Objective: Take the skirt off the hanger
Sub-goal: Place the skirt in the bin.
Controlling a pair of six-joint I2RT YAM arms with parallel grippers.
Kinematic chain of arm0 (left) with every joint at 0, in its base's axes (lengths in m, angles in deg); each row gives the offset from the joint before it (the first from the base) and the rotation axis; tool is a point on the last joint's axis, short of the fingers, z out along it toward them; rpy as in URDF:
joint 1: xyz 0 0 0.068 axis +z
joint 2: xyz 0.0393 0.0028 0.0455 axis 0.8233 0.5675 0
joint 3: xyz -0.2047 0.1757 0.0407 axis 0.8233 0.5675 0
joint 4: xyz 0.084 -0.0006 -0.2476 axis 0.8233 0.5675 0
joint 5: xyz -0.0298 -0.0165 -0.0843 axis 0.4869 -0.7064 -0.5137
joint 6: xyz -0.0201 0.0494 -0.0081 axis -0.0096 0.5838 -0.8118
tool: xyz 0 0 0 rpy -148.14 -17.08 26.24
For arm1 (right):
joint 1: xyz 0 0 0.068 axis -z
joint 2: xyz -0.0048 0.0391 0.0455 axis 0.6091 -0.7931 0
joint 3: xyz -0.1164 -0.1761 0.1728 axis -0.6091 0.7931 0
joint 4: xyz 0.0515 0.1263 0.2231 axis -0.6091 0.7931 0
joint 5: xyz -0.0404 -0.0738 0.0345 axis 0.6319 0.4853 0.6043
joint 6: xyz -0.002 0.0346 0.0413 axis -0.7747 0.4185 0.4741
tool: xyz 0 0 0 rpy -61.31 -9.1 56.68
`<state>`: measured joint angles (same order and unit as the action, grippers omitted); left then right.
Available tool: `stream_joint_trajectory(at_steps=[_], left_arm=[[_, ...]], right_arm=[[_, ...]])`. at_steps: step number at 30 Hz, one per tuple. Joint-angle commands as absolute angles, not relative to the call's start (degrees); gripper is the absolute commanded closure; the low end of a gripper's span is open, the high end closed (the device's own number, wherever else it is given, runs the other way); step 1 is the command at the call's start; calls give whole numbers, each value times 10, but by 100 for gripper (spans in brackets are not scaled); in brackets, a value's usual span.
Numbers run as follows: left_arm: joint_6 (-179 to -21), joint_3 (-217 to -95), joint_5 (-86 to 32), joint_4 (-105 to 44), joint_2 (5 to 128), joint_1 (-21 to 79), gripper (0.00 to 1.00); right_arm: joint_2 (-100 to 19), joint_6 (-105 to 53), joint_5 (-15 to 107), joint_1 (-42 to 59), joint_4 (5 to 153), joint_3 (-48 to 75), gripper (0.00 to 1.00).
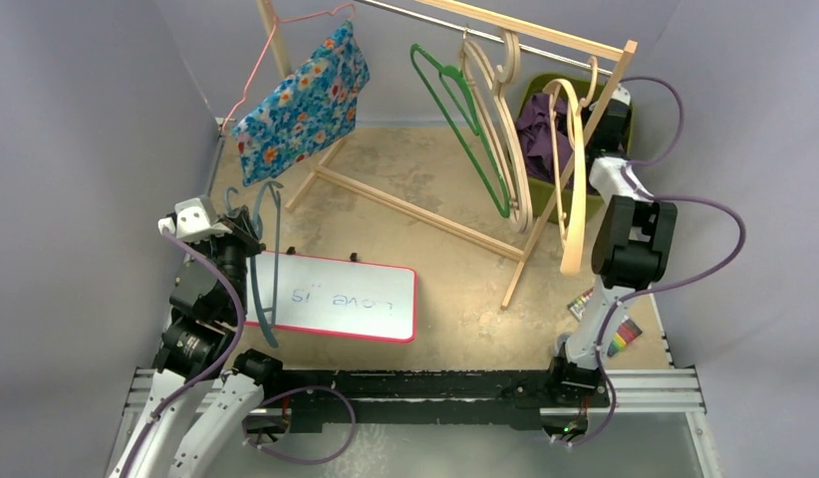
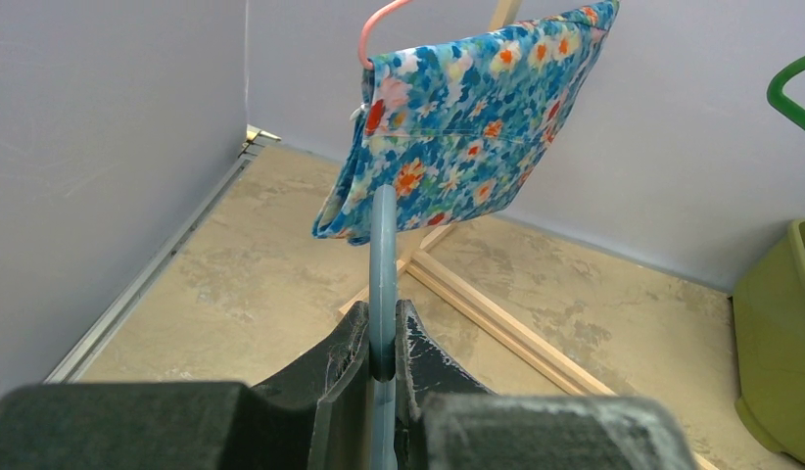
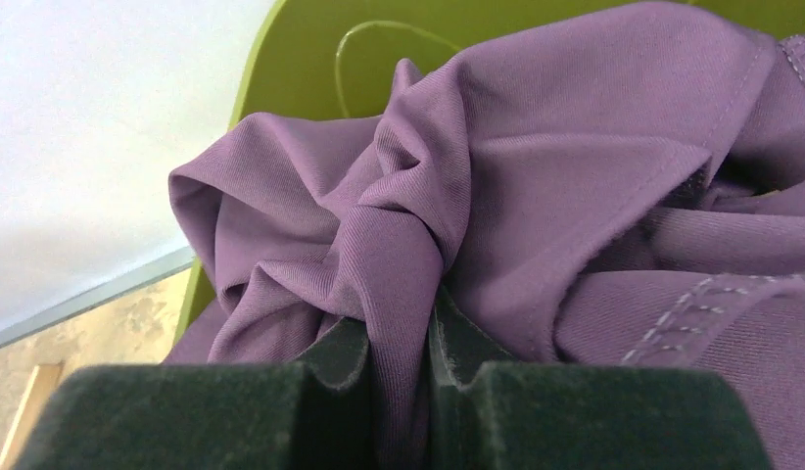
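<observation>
Nearest the overhead camera, the black rail (image 1: 415, 383) carried both arm bases, and just beyond it a whiteboard (image 1: 336, 299) lay on the table. On the left, the left gripper (image 1: 248, 231) held a bare blue hanger (image 1: 258, 289) that hung down beside the whiteboard with no cloth on it. On the right, the right arm (image 1: 633, 239) reached into the green bin (image 1: 538, 100) behind the wooden rack (image 1: 415, 204), where the purple skirt (image 1: 538, 134) sat bunched. A floral garment (image 1: 301, 105) was draped over a pink hanger (image 1: 254, 75) at the rack's left end, well apart from both grippers. From the left wrist, the dark jaws stood clamped on the thin blue bar, which rose straight up between them toward the floral cloth beyond; nothing was threaded on it. From the right wrist, the right gripper (image 3: 397, 343) was closed on a twisted fold of purple fabric, and the rest of the skirt was heaped against the bin's green wall. Judged from these views, the separation itself looked finished, with skirt and hanger in different grippers on opposite sides of the table. What appeared to remain was letting the fold go in the bin and setting the empty hanger aside.
</observation>
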<state>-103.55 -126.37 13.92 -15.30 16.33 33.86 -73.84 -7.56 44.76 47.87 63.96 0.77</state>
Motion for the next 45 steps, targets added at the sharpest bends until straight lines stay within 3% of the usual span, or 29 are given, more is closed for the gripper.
stream_joint_trajectory(at_steps=[1,5,9,30,36,45], left_arm=[[-1030,-1264,137,-183,164,334,100],[-1030,-1265,136,-183,164,335,100],[-1031,-1264,134,-183,164,335,100],[-1034,-1264,126,-183,161,334,100],[-1034,-1265,124,-183,164,331,100],[-1033,-1265,124,-182,176,330,100]], right_arm=[[-789,-100,534,461,765,16,100],[-786,-93,534,460,779,33,100],[-755,-106,549,460,803,23,90],[-517,-167,581,460,873,65,12],[-454,-179,598,461,873,106,1],[-369,-194,638,461,877,137,1]])
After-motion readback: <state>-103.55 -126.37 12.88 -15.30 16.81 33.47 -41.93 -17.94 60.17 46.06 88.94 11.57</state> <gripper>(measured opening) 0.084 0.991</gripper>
